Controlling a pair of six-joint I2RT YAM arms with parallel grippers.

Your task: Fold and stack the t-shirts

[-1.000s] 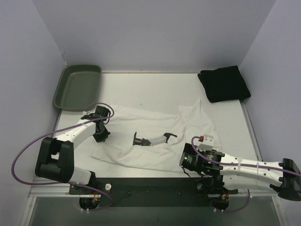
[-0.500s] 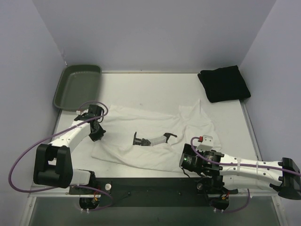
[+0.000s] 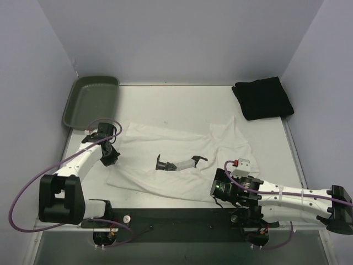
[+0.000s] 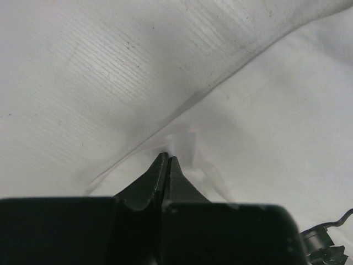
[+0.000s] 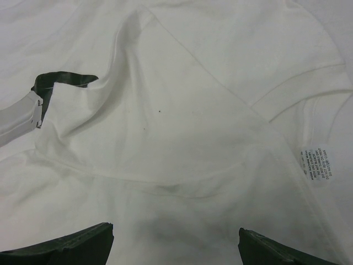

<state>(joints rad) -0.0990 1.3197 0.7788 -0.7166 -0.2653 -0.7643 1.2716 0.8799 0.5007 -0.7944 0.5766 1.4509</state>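
Observation:
The white t-shirt (image 3: 182,144) lies crumpled and spread across the middle of the table. It also shows in the left wrist view (image 4: 265,121) and fills the right wrist view (image 5: 193,110). My left gripper (image 3: 109,157) sits at its left edge, and its jaws (image 4: 167,159) are shut on a pinch of the white cloth. My right gripper (image 3: 217,189) hovers over the shirt's front right part, open and empty (image 5: 176,240). The black t-shirt (image 3: 262,99) lies folded at the back right.
A dark green tray (image 3: 91,102) stands at the back left corner. A small dark-and-white thing (image 3: 177,164) lies on the white shirt's middle, and it also shows in the right wrist view (image 5: 55,83). A neck label (image 5: 314,165) faces up. Walls close three sides.
My left gripper has moved to the left, drawing the white shirt's left edge with it. The right arm has hardly moved.

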